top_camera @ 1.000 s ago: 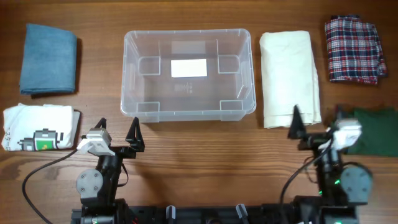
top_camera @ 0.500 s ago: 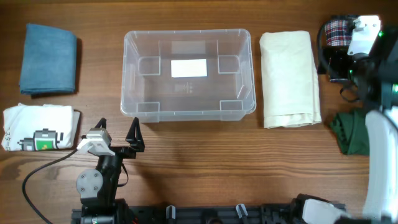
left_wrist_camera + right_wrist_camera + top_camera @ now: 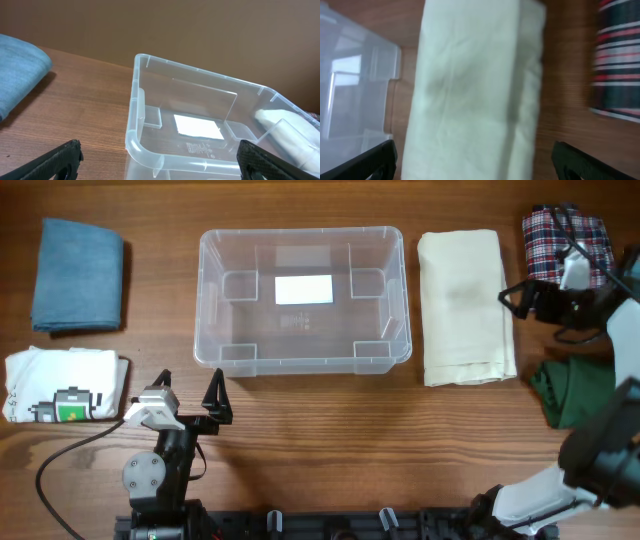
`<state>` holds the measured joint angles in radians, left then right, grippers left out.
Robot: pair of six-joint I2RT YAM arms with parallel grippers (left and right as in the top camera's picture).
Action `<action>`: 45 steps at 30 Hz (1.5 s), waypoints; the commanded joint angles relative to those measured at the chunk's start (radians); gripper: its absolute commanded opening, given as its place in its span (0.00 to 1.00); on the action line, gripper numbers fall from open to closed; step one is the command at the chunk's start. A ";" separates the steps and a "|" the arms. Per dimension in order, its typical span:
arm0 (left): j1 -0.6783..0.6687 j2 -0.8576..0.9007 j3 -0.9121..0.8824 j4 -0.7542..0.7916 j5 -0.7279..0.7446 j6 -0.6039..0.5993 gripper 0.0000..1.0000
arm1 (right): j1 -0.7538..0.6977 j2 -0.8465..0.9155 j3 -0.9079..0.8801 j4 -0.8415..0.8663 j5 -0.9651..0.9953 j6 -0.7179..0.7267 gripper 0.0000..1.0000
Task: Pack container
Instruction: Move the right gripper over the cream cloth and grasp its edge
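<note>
Overhead view, container (image 3: pixel 300 362) just ahead of released left gripper (image 3: pixel 189 376), released right gripper (image 3: pixel 472 152) by cream cloth (image 3: pixel 465 305) beside it

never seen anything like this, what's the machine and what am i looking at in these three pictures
These are two robot arms at a wooden table, each ending in a two-fingered gripper. One picture looks straight down from above. The other two come from small cameras on the wrists, so the black tips in their bottom corners are that arm's own fingers. The left gripper sits open near the front edge. The right gripper hangs open, looking down on a folded cream cloth. In the middle stands an empty clear container. Around it lie a blue cloth, a white printed shirt, a plaid cloth and a green cloth. Nothing is held.
</note>
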<state>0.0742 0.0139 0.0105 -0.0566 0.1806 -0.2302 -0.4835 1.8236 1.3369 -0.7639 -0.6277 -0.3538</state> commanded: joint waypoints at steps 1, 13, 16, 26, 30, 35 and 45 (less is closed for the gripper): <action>0.000 -0.007 -0.005 -0.004 -0.002 0.016 1.00 | -0.002 0.111 0.016 0.016 -0.139 -0.073 1.00; 0.000 -0.007 -0.005 -0.004 -0.002 0.016 1.00 | -0.048 0.180 0.016 0.138 -0.142 -0.034 1.00; 0.000 -0.007 -0.005 -0.004 -0.002 0.016 1.00 | -0.059 0.183 0.010 0.155 -0.128 -0.016 1.00; 0.000 -0.007 -0.005 -0.004 -0.002 0.016 1.00 | -0.056 0.183 -0.004 0.138 -0.153 -0.029 1.00; 0.000 -0.007 -0.005 -0.004 -0.002 0.016 1.00 | -0.056 0.183 -0.004 0.114 -0.189 -0.068 1.00; 0.000 -0.007 -0.005 -0.004 -0.002 0.016 1.00 | -0.055 0.216 -0.004 0.055 -0.188 -0.152 1.00; 0.000 -0.007 -0.005 -0.004 -0.002 0.016 1.00 | -0.056 0.284 -0.004 0.052 -0.124 -0.167 1.00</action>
<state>0.0742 0.0139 0.0105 -0.0570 0.1806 -0.2298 -0.5442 2.0777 1.3350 -0.7136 -0.7578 -0.4953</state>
